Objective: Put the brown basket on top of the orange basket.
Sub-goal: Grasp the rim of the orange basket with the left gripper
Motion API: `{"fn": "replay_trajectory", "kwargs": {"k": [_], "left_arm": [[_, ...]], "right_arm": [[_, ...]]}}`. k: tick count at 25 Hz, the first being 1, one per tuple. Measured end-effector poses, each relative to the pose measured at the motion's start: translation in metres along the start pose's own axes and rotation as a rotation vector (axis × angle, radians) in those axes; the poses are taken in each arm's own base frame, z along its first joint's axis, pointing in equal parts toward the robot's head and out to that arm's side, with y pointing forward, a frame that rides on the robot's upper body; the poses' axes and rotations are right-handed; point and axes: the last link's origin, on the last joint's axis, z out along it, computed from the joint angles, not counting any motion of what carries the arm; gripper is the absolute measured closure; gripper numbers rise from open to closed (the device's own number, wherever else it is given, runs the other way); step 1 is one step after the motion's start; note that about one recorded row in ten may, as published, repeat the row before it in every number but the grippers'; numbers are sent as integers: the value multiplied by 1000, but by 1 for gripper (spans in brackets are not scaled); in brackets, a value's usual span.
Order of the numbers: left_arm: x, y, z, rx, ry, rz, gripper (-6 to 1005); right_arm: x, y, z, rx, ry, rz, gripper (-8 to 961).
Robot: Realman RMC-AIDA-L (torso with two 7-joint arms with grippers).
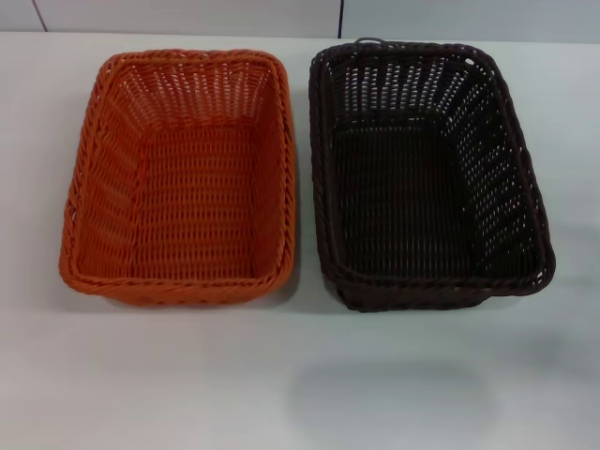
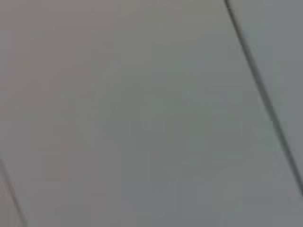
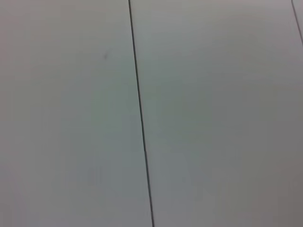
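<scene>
Bare table (image 1: pixel 300 394) lies nearest me; orange basket (image 1: pixel 183 178) and brown basket (image 1: pixel 427 173) sit side by side, unstacked. Neither gripper shows, so their state I cannot tell.

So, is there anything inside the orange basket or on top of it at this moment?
Nothing is inside the orange basket; its woven floor is bare, and nothing sits on top. The brown basket stands beside it on the table. What lies under the orange basket is hidden.

Neither hand is showing in any view. A small grey object (image 1: pixel 369 41) is peeking over the brown basket's (image 1: pixel 427 178) far rim, too hidden to identify.
</scene>
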Motion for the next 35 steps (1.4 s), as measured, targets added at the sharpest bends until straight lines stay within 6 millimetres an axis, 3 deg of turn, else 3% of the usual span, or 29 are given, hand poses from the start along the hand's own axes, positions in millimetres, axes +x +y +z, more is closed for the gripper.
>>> {"fn": "replay_trajectory", "kwargs": {"k": [6,12,19,21,35], "left_arm": [[47,21,15,-23,-254,108,253],[72,30,17,-154,-368,63,257],[96,53,7,-371,-510,22,261],[108,70,-3,-479,-610,60,261],[107,107,-32,-556,-784,-49,261]], "right_arm": [[1,4,5,-13,10,7,193],[2,6,6,-19,16,8,193],[3,5,4,-14,23,8,194],[4,5,4,-14,29,7,193],[7,2,1,-9,46,1,194]]}}
